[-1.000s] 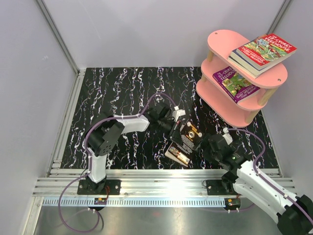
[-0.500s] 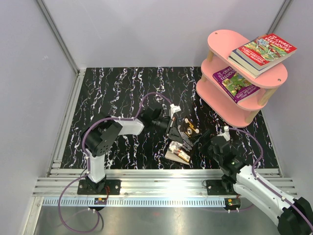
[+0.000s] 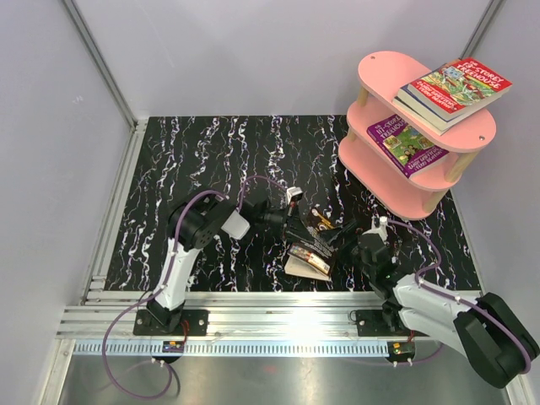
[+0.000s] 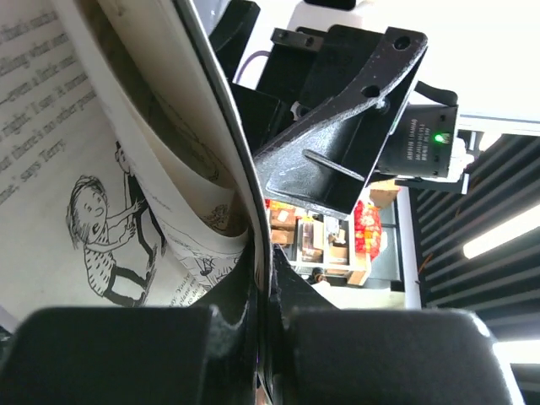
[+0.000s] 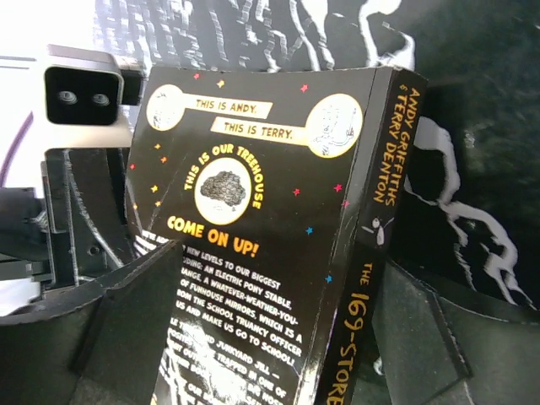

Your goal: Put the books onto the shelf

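Black marble-patterned table (image 3: pixel 211 160), glossy with thin white veins, fills my overhead view. It is boxed by plain matte lavender walls (image 3: pixel 253 51), with ribbed aluminium rails (image 3: pixel 278 308) along the near edge. At the far right corner stands the shelf (image 3: pixel 380 72): three smooth pink oval boards carried on pale round wooden posts (image 3: pixel 361 97). On its top board a red book (image 3: pixel 460 83) with a cartoon cover lies flat on a stack (image 3: pixel 422 111) of others whose pale page edges show. The pile juts past the board's edge. A purple book (image 3: pixel 407 143) lies flat on the middle board, partly under the top one.

The black book (image 3: pixel 312 245) is near the middle of the table, between my two arms. It is held tilted, with its cream pages sagging open below the cover. My left end effector (image 3: pixel 294 223) is clamped tight on it. Through the left wrist camera I see the dark fingers (image 4: pixel 211 354) pinching the thin curved cover, while printed pages with line drawings bow away to the left.

My right end effector (image 3: pixel 359 245) is spread wide. Its blocky matte fingers (image 5: pixel 126 329) flank the book's glossy back cover and spine, which carry yellow lettering and small coloured stars. I cannot tell whether those fingers touch the book.
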Controlling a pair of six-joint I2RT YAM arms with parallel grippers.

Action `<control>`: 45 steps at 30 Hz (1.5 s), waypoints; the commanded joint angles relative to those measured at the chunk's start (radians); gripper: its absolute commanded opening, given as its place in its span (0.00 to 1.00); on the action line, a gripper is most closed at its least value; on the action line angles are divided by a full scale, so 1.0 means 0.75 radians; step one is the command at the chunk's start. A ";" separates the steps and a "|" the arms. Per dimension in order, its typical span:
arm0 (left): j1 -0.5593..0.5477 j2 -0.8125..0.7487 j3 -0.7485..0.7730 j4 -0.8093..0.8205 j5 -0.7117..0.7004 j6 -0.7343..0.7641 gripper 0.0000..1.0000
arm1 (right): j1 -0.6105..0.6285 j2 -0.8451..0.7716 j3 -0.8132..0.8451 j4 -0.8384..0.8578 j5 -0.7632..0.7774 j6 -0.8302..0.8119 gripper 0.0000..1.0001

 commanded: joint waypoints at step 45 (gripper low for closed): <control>-0.079 -1.402 -0.254 -1.439 -1.091 0.636 0.99 | 0.011 -0.329 0.611 -0.455 0.453 -0.276 0.00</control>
